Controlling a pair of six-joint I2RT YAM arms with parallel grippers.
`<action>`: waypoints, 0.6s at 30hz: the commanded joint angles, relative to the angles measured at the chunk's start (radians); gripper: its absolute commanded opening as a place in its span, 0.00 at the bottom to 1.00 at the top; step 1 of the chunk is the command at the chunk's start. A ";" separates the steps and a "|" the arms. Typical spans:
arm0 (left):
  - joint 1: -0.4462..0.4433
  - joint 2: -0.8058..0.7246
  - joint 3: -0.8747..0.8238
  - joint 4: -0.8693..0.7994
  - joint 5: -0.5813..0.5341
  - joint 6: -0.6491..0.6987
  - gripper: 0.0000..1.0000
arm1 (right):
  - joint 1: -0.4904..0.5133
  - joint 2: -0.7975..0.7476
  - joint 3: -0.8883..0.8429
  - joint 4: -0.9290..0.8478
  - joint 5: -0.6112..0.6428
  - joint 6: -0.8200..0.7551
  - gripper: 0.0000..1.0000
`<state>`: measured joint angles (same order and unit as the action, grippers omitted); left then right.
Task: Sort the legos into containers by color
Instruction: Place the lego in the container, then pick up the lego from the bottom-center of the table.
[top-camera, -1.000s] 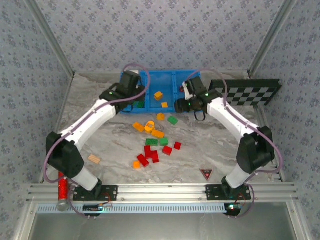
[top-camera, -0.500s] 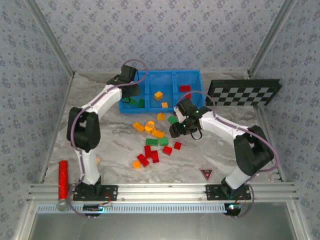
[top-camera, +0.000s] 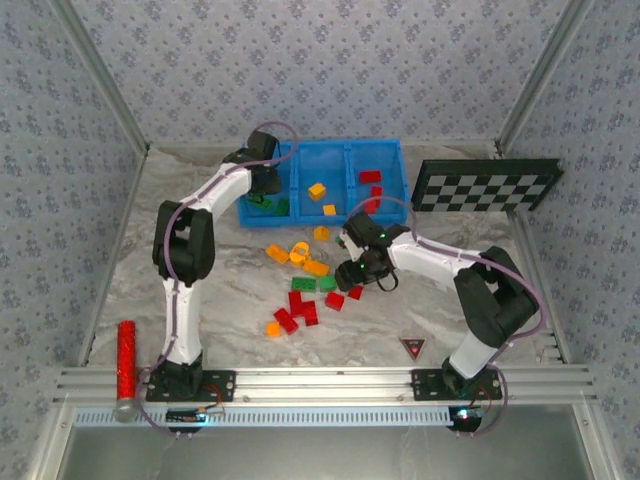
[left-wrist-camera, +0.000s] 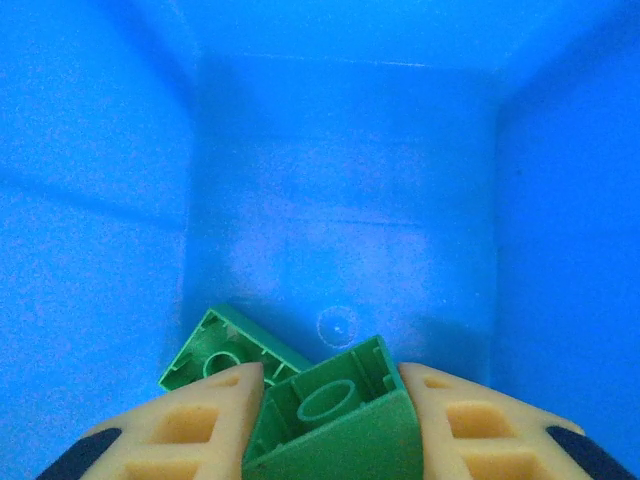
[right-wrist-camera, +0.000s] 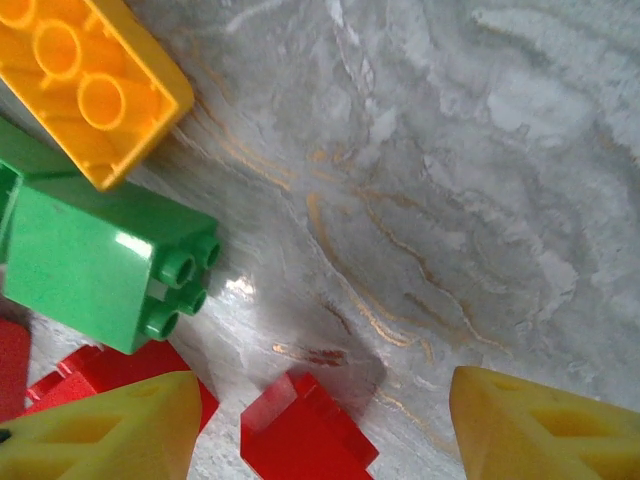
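Two arms inspected. The left gripper (left-wrist-camera: 330, 378) pinches a green brick (left-wrist-camera: 330, 425) inside the blue bin (left-wrist-camera: 340, 180), left compartment. The right gripper (right-wrist-camera: 322, 385) is spread wide over a red brick (right-wrist-camera: 305, 438) on the marble table (right-wrist-camera: 450, 200). The patterned wallpaper (top-camera: 320, 60) encloses the cell.

Noted blue bin (top-camera: 340, 146) at far side, three compartments in a row. Found green legos (top-camera: 267, 207) in left compartment: green brick (left-wrist-camera: 330, 430) tilted, hollow side showing, between fingers of left gripper (left-wrist-camera: 330, 378); second green brick (left-wrist-camera: 222, 352) on floor, touching it. Counted two orange bricks (top-camera: 317, 190) in middle, two red bricks (top-camera: 370, 177) in right. Recorded loose legos (top-camera: 305, 290), mixed colours, scattered before bin.
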<state>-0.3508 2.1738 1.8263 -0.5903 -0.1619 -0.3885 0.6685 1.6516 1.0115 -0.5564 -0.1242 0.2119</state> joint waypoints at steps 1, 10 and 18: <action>0.001 0.027 0.040 -0.041 0.031 0.016 0.31 | 0.026 0.005 -0.029 -0.016 0.059 0.013 0.68; 0.001 0.014 0.022 -0.039 0.042 0.019 0.47 | 0.061 0.033 -0.024 -0.011 0.129 0.009 0.62; -0.002 -0.048 0.001 -0.030 0.043 0.023 0.51 | 0.062 0.054 -0.029 -0.016 0.154 0.015 0.53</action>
<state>-0.3515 2.1803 1.8359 -0.6064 -0.1268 -0.3775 0.7227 1.6699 0.9859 -0.5407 -0.0135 0.2199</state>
